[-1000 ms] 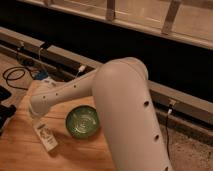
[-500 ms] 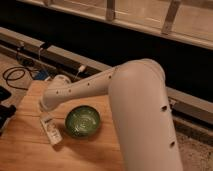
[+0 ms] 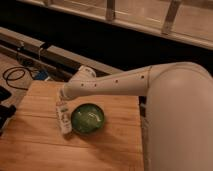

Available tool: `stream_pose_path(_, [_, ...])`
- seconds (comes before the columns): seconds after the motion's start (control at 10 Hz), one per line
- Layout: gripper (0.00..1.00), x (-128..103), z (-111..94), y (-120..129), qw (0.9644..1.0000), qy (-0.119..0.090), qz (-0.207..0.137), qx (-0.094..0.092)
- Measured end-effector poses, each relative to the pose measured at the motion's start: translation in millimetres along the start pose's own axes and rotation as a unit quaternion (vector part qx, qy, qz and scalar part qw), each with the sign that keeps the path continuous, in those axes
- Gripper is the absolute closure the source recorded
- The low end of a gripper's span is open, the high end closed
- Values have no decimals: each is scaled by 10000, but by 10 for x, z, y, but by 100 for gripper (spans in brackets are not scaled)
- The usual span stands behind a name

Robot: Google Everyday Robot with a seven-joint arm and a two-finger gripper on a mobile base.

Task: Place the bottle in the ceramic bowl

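The white bottle (image 3: 63, 119) is on end just left of the green ceramic bowl (image 3: 87, 118), which sits on the wooden table (image 3: 115, 145). The bottle's lower end is beside the bowl's left rim. My gripper (image 3: 62, 100) is at the end of the white arm that reaches in from the right. It is right above the bottle and shut on its top end. The bowl holds nothing.
A dark rail and cables (image 3: 15, 75) run behind the table at the left. My arm's large white body (image 3: 180, 120) fills the right side. The table's left edge is near a dark object (image 3: 6, 112).
The gripper and the bottle have moved right together, from further left on the table to the bowl's left rim. The bowl has shifted a little to the right.
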Motion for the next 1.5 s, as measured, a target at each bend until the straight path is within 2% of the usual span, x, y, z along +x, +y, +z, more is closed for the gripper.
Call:
stream_pose_path(0.2, [100, 23, -345, -141, 9995, -203, 143, 209])
stream_pose_path(0.3, [100, 68, -592, -274, 9983, -361, 255, 376])
stream_pose_path(0.5, [100, 99, -838, -438, 9963, -523, 379, 567])
stream_pose_path(0.6, [100, 95, -900, -498, 9955, -557, 437, 630])
stream_pose_path(0.8, [100, 89, -876, -590, 9943, -622, 554, 667])
stream_pose_path(1.0, [100, 87, -952, -696, 9927, -712, 620, 749])
stream_pose_path(1.1, [100, 89, -936, -730, 9923, -749, 677, 718])
stream_pose_path(1.3, [100, 140, -936, -978, 9894, -840, 946, 709])
stream_pose_path(1.5, [100, 231, -854, -1127, 9881, -803, 1112, 702])
